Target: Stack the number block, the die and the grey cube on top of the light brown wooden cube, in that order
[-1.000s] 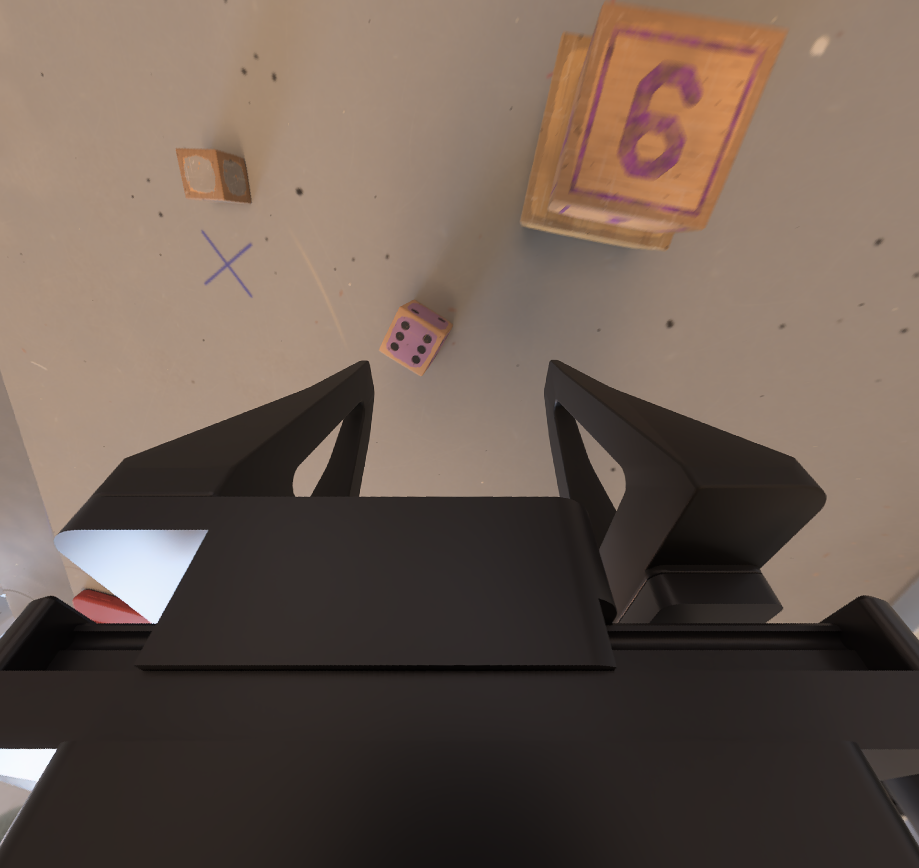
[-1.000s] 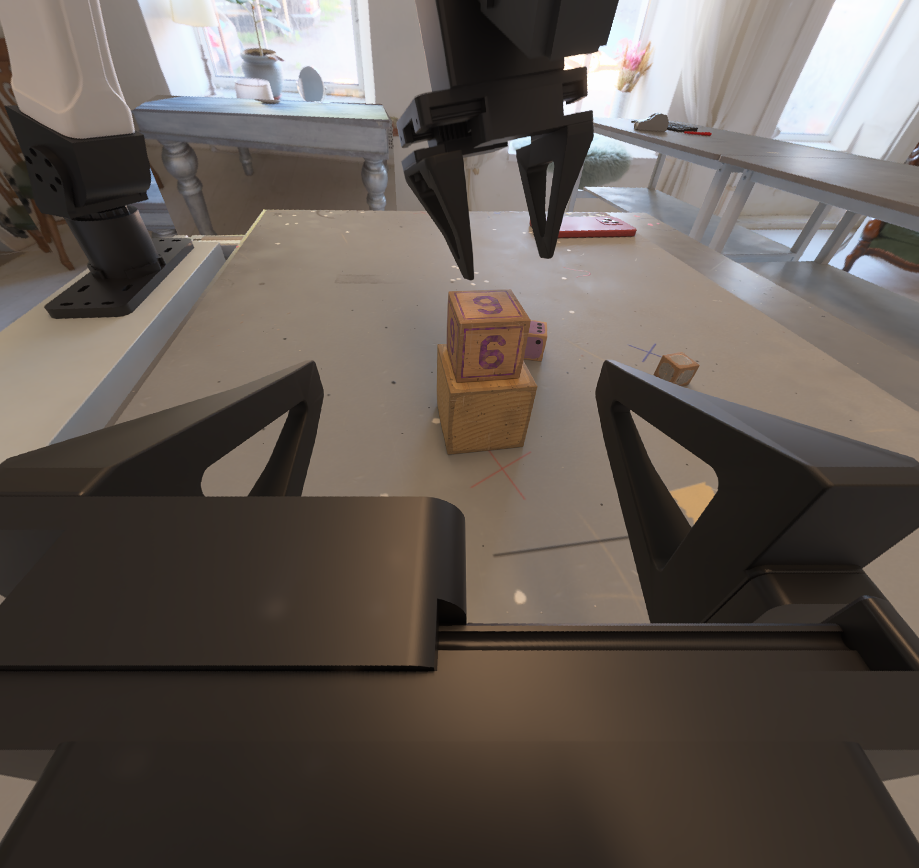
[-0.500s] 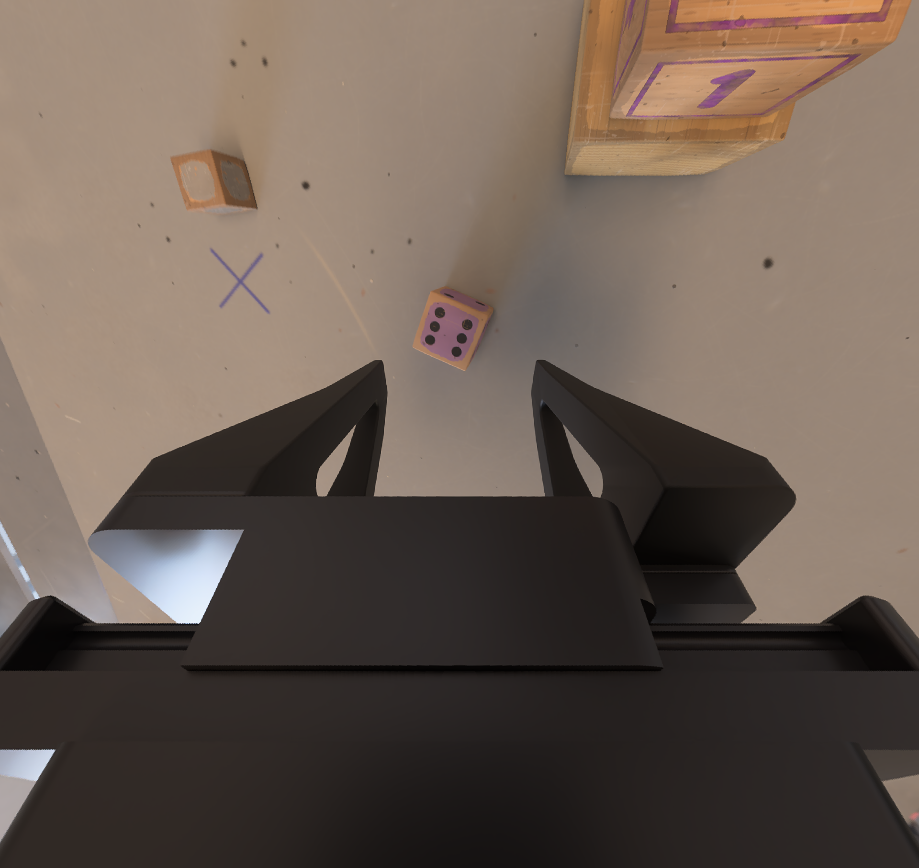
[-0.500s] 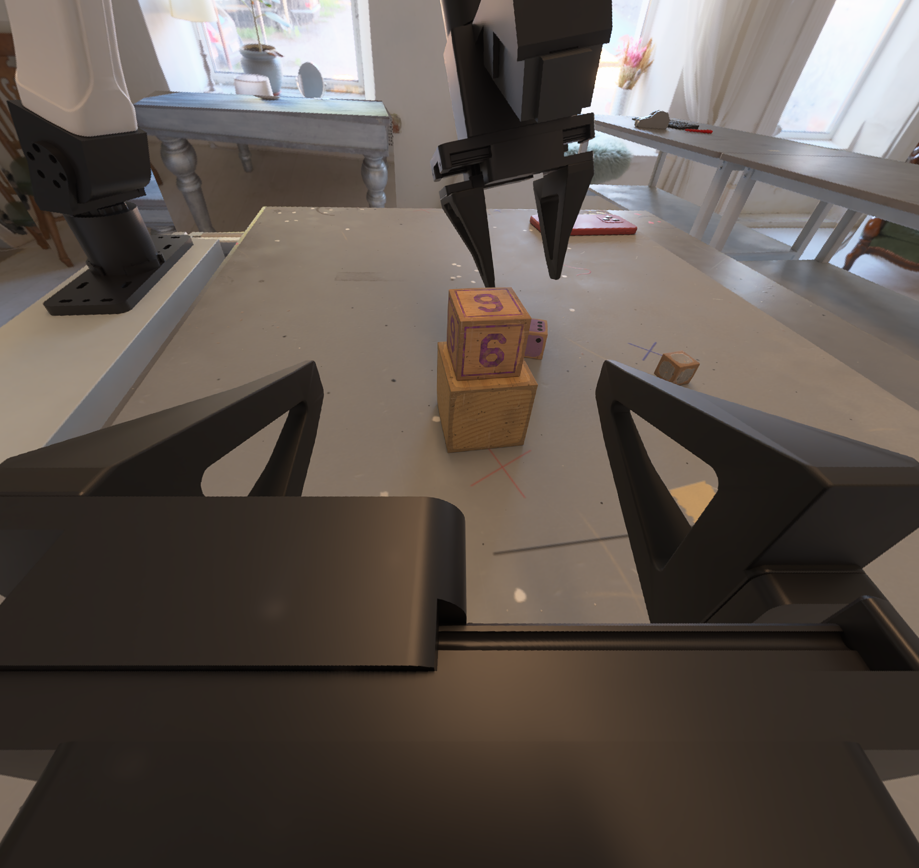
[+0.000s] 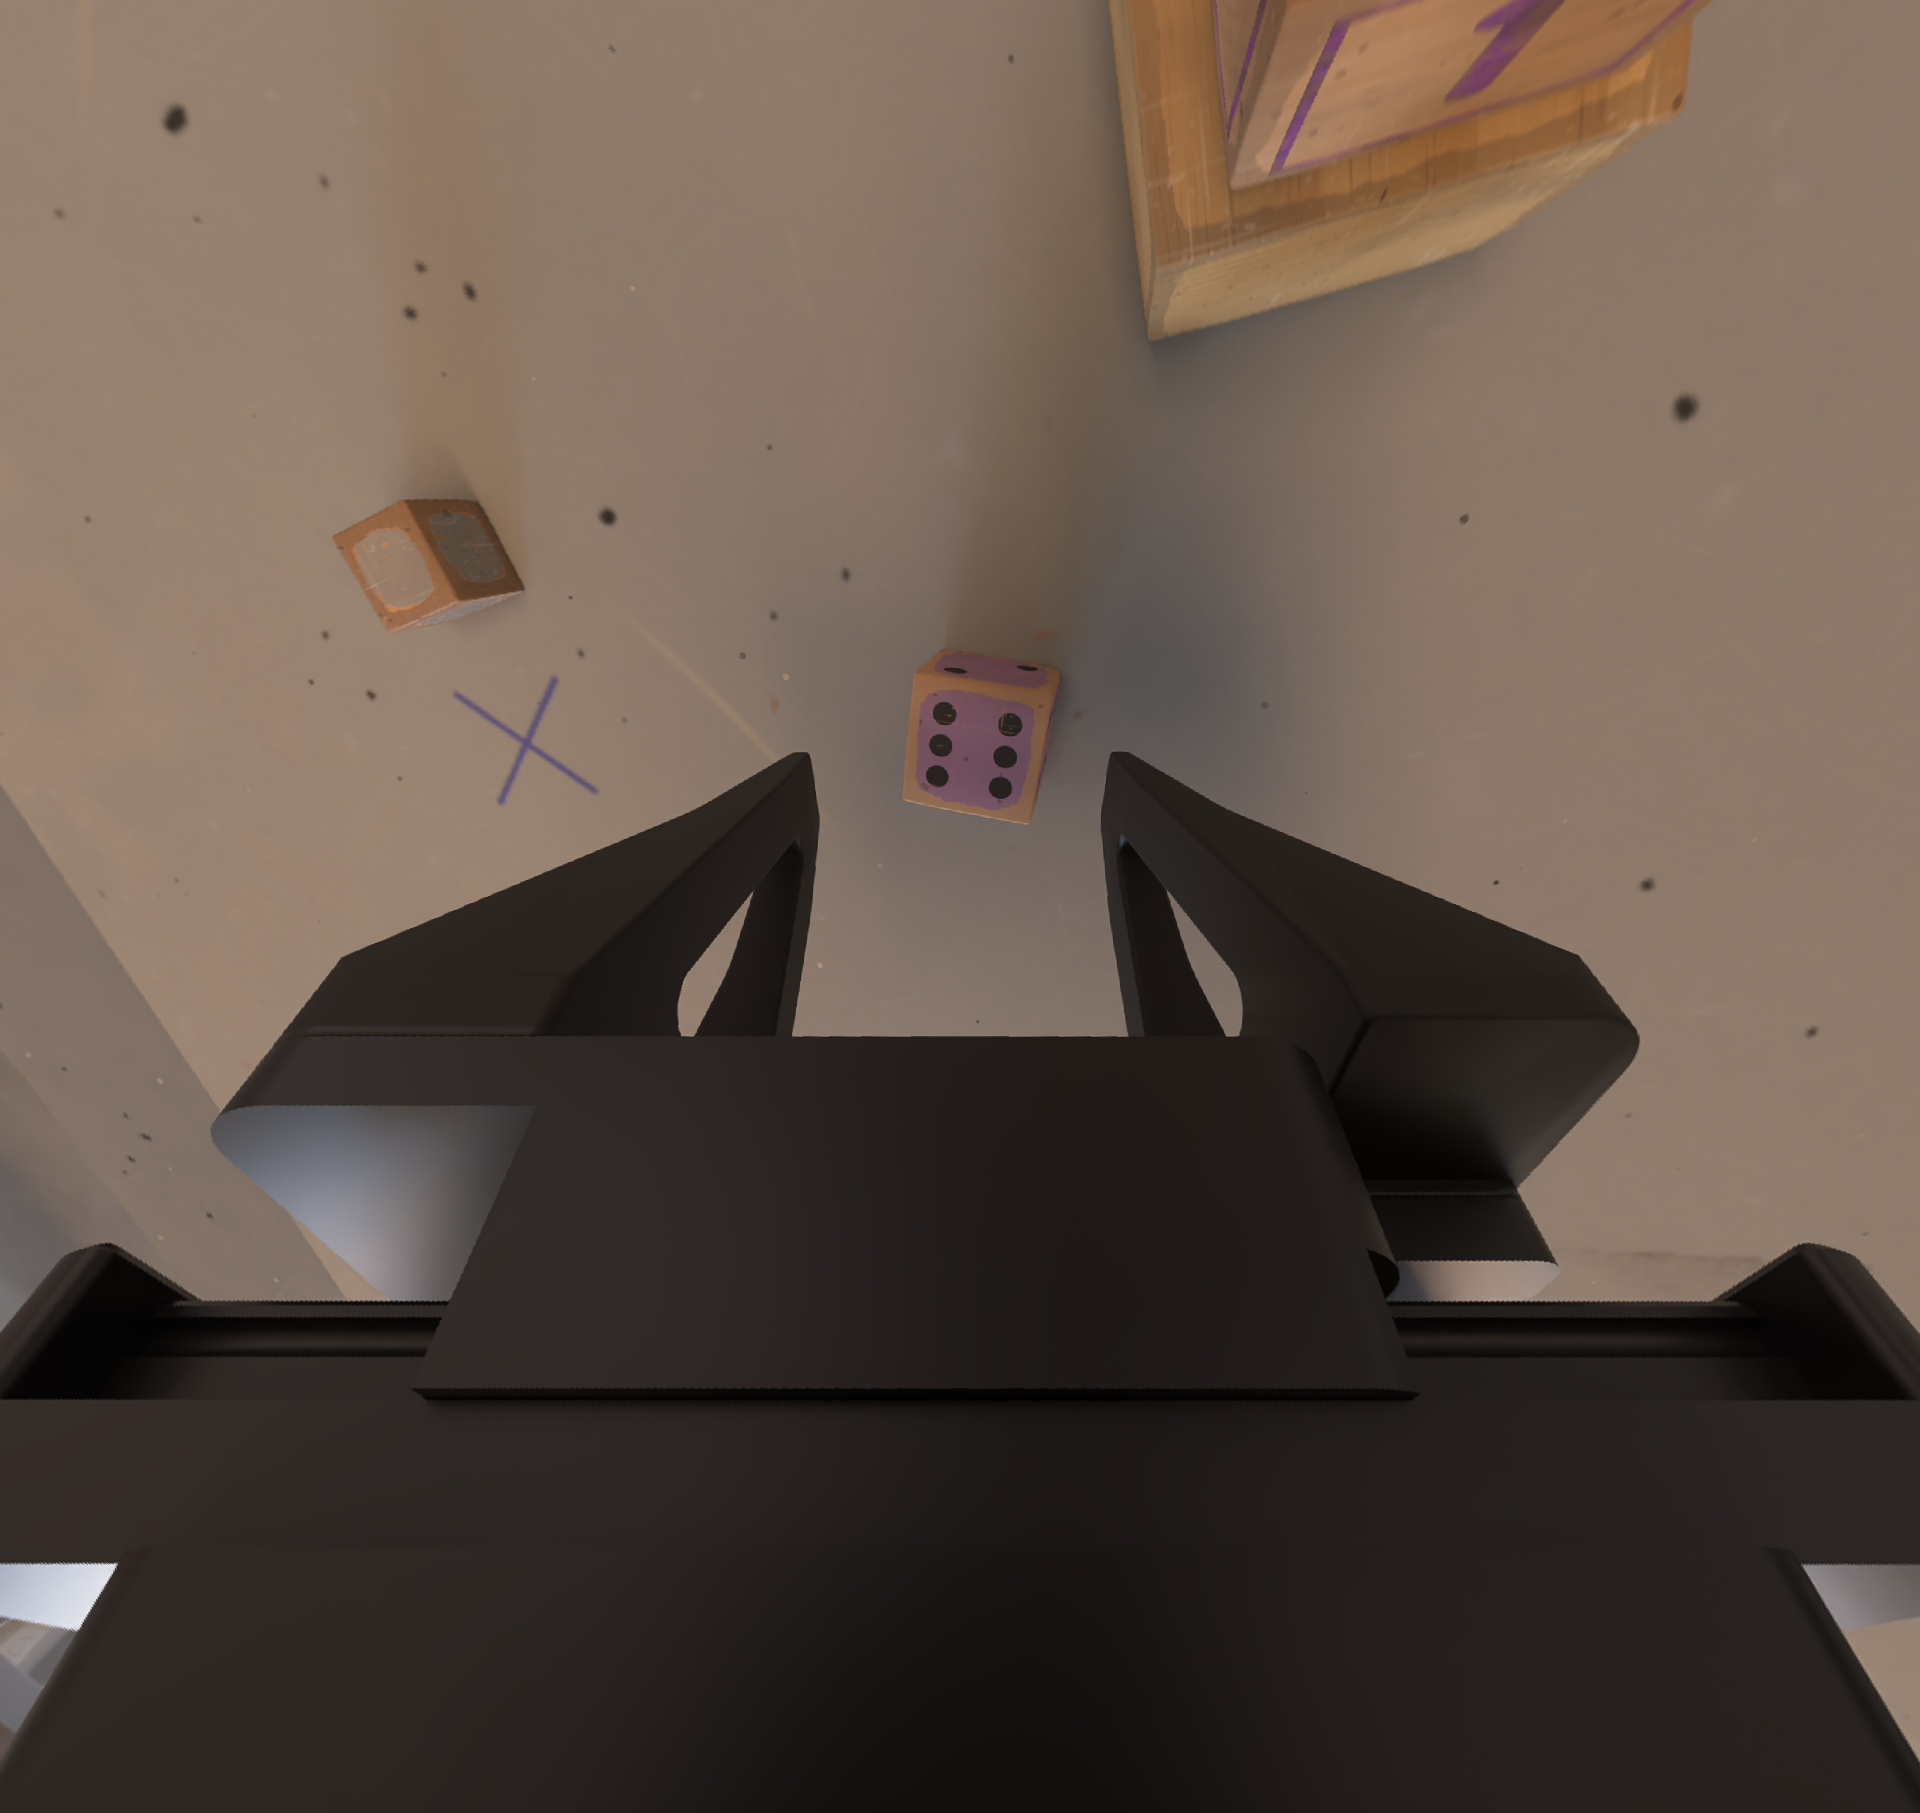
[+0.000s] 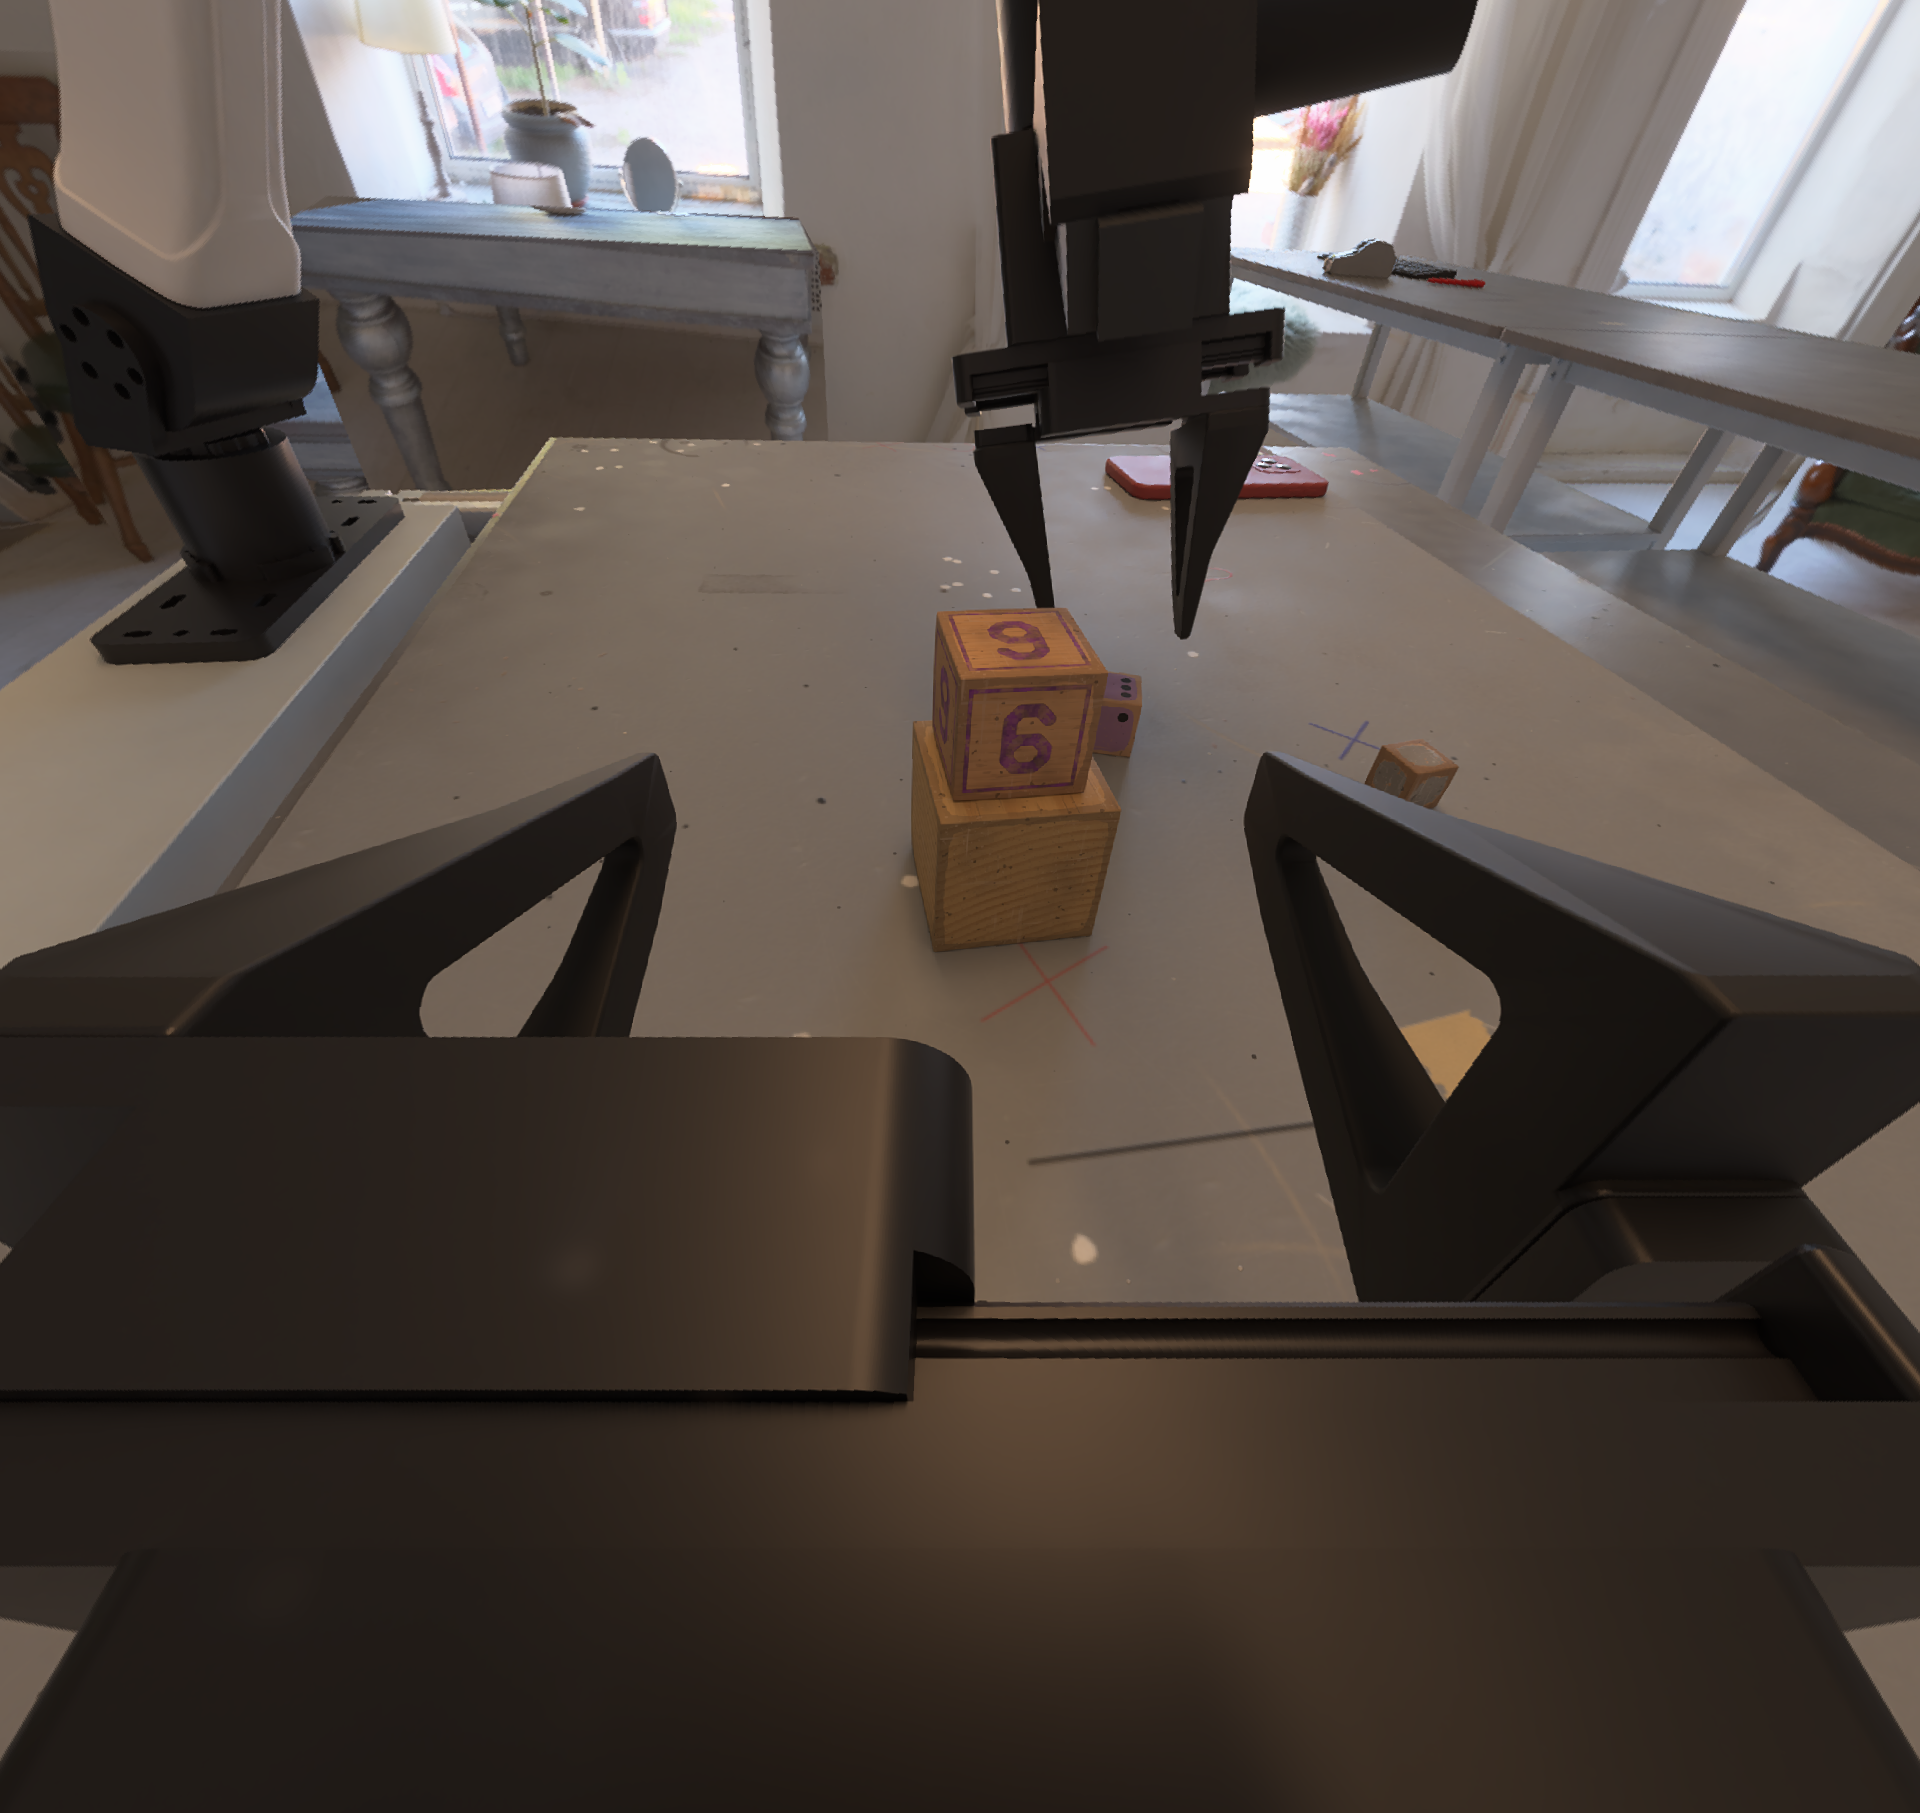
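**Desk:** 1 block is up, 2 are left. Where does each piece stand?

**Photographer:** Number block [image 6: 1016, 703] sits on the wooden cube [image 6: 1013, 864], set a little toward its far-left corner. Die [image 5: 980, 737] lies on the table [image 5: 1351, 620] just beyond that stack, well apart from the grey cube [image 5: 428, 563], which rests near a blue cross [image 5: 527, 740].

**Desk:** And the grippers?

**Photographer:** Left gripper [image 5: 961, 776] hangs above the die, fingers pointing down, jaws parted a little wider than the die and empty. Right gripper [image 6: 961, 776] is low and well back from the stack, jaws wide, holding nothing.

**Desk:** How will the die handle?

**Photographer:** By my reading, small, light and stiff, with painted wood faces and softened corners. It should take a firm pinch without harm. Best hold looks like 2 opposite side faces, low enough to stay square. A corner pinch could twist it, and the stack stands close by.

**Desk:** What does each view give you?

**Photographer:** Left wrist view looks straight down: the die's 6-pip top and its line-up between the fingertips. It cannot show height above the table. Right wrist view shows that height, the whole stack side-on, and a red phone [image 6: 1283, 480] at the far edge, but the stack hides most of the die.
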